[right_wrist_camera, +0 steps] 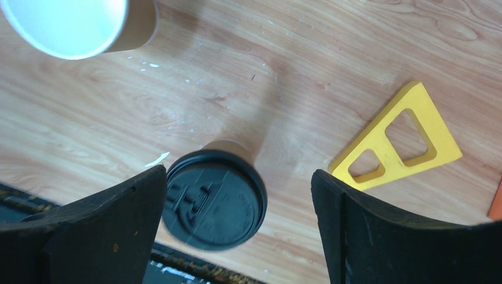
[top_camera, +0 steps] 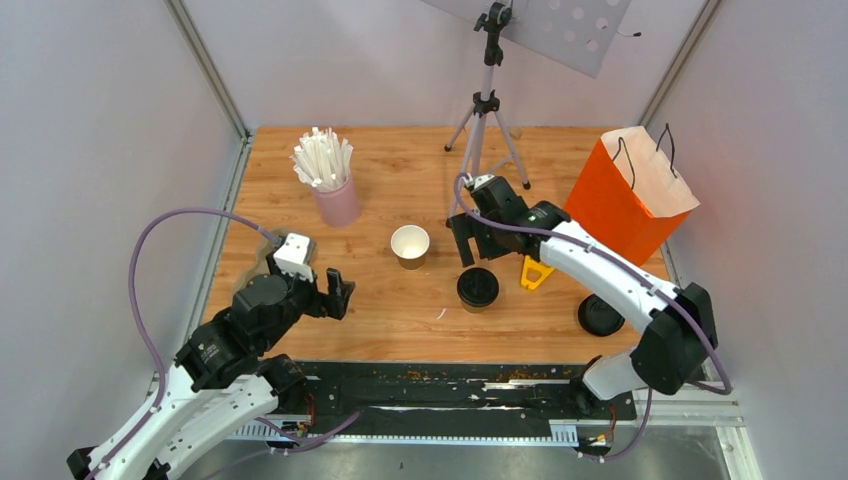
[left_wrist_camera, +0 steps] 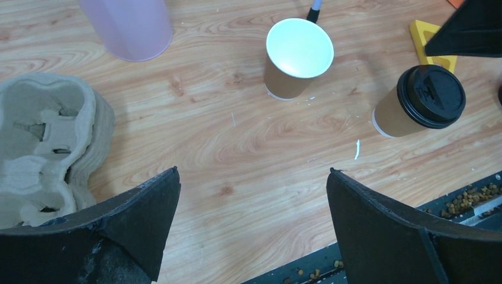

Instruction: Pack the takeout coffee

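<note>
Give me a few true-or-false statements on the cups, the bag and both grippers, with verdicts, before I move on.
1. A black lid sits on the lidded cup. True.
2. The right gripper is shut on that cup. False: it is open, and the cup stands free on the table beside one finger.
3. The open cup holds the white sticks. False: it looks empty; the sticks are in the pink cup.
4. The orange bag stands upright at the right of the table. True.
5. The left gripper is open and holds nothing. True.
</note>
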Controlling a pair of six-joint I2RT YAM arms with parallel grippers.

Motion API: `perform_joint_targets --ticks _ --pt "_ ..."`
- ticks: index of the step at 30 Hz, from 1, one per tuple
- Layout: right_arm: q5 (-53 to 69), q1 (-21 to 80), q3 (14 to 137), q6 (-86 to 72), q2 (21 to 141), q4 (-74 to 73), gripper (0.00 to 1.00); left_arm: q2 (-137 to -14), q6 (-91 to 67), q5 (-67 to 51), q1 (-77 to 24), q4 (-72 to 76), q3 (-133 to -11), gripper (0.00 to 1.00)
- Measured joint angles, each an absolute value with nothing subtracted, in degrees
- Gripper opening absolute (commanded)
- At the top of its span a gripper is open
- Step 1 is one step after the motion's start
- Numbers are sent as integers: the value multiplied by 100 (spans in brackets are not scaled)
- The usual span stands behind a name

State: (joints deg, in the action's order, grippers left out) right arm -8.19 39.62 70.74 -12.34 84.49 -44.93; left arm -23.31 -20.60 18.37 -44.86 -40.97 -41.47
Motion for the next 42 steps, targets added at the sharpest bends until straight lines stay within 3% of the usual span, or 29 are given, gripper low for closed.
perform_joint_targets --ticks 4,9,17,23,32,42 --pt "-735 3962 7363 -1605 8018 -5002 92 -2331 -2069 1984 -4486 -4104 -4147 100" --pt "-744 3962 7424 -2178 7371 -5527 93 -2550 -2217 2010 -4486 -4101 -4160 91" --pt "-757 3962 7035 -2810 6482 -6069 98 -4598 -2816 1815 -4486 -3437 -4458 77" --pt "-738 3962 6646 -2847 5815 -6233 98 -6173 -3308 1769 -4425 -2652 -4751 75" --pt "-434 3962 6436 -2849 4952 -5983 97 -7603 -3841 1708 -3997 -1811 -5164 60" --pt "-283 3962 6077 -2794 4851 -5885 98 -8099 -4042 1721 -3848 -1356 -5157 38"
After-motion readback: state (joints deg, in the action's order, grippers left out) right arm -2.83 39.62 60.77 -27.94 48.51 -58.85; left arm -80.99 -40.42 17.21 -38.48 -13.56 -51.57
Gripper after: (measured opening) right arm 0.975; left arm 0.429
